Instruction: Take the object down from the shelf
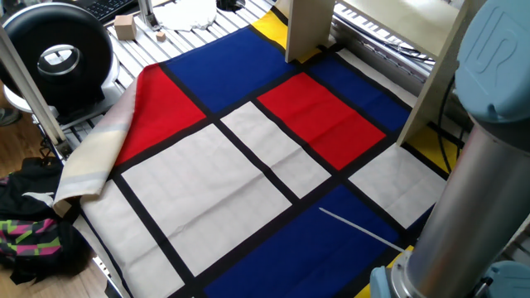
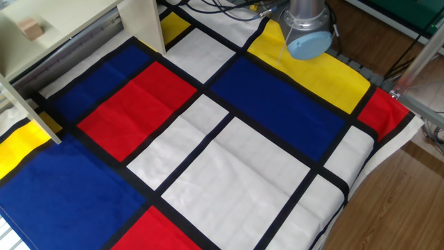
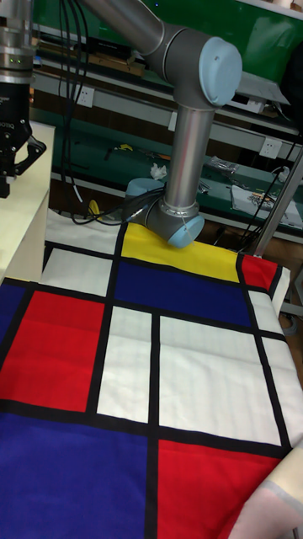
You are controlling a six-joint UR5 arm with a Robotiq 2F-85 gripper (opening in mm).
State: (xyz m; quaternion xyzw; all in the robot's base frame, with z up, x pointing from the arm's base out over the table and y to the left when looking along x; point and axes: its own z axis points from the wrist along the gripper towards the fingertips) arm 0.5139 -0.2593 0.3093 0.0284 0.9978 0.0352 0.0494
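The object (image 2: 30, 28) is a tiny tan block that rests on the shelf's flat board at the far top left of the other fixed view. The shelf (image 2: 135, 24) is a pale cream unit of boards; its uprights (image 1: 308, 29) also show in one fixed view. In the tall fixed view my black gripper (image 3: 10, 181) hangs just above the shelf top (image 3: 21, 219), partly cut off by the left edge. Its fingers are shut, and I see nothing between the fingers. The object is hidden in that view.
A cloth of red, blue, white and yellow panels (image 2: 229, 146) covers the table. The arm's base (image 2: 305, 31) stands at its far edge. A larger wooden cube (image 1: 124, 27) and a black round device (image 1: 58, 54) sit beyond the cloth. Bags (image 1: 33, 223) lie on the floor.
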